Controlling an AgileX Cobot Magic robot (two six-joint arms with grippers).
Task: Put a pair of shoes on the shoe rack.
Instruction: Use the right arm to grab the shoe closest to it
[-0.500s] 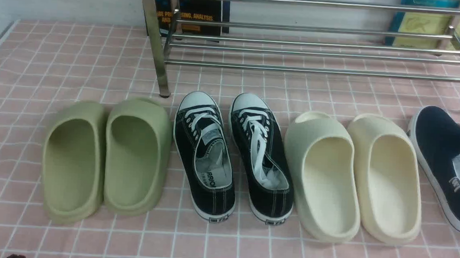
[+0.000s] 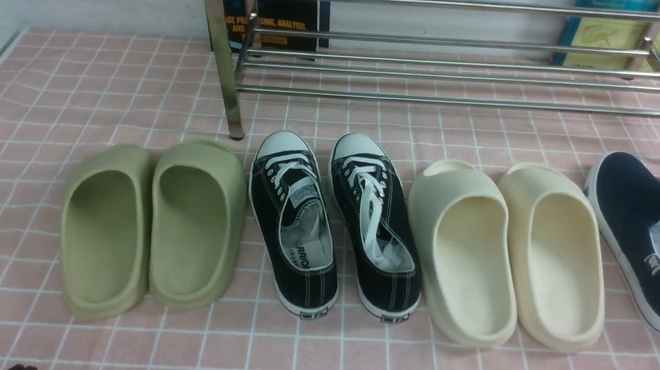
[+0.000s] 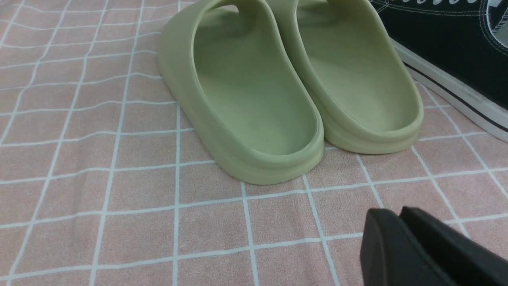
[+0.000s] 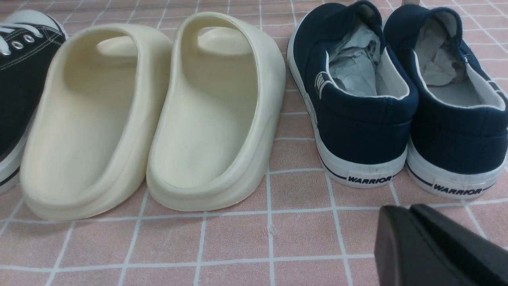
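While off chrome-rod rack [image 2: 452, 101], navy canvas shoes [image 4: 365, 119] w/ white rubber soles.

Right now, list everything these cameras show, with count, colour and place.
green slides: two, olive green, far left of the row
black lace-up sneakers: two, black with white toe caps, right of the green slides
cream slides: two, cream, right of the black pair
navy sneakers: two, navy with white soles, far right, paper inside
shoe rack: one, chrome, behind the row
books: two, one dark, one teal-yellow, behind the rack
tablecloth: one, pink with white grid, under everything
left gripper: one, black, fingers together, by the green slides' heels
right gripper: one, black, fingers together, by the navy heels
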